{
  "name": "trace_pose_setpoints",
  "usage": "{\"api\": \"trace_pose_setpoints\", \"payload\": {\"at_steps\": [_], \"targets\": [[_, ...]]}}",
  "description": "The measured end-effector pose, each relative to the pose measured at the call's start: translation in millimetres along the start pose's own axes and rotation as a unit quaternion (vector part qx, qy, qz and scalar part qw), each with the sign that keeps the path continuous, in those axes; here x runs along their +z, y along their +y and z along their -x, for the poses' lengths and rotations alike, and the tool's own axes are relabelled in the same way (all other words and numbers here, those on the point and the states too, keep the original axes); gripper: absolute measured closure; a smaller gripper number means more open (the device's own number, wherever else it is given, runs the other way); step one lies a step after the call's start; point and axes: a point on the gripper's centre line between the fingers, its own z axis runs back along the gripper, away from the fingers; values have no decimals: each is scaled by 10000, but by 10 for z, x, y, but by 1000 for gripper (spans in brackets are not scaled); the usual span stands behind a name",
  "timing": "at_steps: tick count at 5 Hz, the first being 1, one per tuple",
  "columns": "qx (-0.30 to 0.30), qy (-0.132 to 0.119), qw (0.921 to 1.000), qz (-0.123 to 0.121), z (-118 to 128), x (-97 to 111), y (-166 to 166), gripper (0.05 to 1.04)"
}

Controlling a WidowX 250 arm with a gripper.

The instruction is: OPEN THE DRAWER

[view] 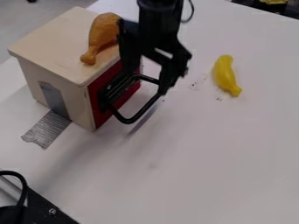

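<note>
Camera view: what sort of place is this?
Likely a robotics lab or test bench: a black robot arm over a white table, a small wooden box with grey tape running from its side onto the tabletop, and a toy-like banana.

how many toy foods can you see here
2: a drumstick on top of the wooden box and a banana on the white table. The yellow thing cut off at the top edge is unclear; more may be hidden.

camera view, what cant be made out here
In the camera view:
- Red front: partly hidden by the gripper and black handle.
- Drumstick: right side hidden behind the gripper.
- Dark specks near the banana: too small to identify.
- Black equipment, lower left: cut off by the edges.
</note>
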Motion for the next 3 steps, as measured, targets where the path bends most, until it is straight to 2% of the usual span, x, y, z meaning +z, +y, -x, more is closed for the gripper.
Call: {"api": "trace_pose_setpoints", "payload": {"at_steps": [1,2,3], "targets": [[-28,138,9999,-94,107,-338,-11,83],[-63,307,9995,-105,115,-526,-34,83],[-109,363,9993,-70,235,-650,-72,115]]}}
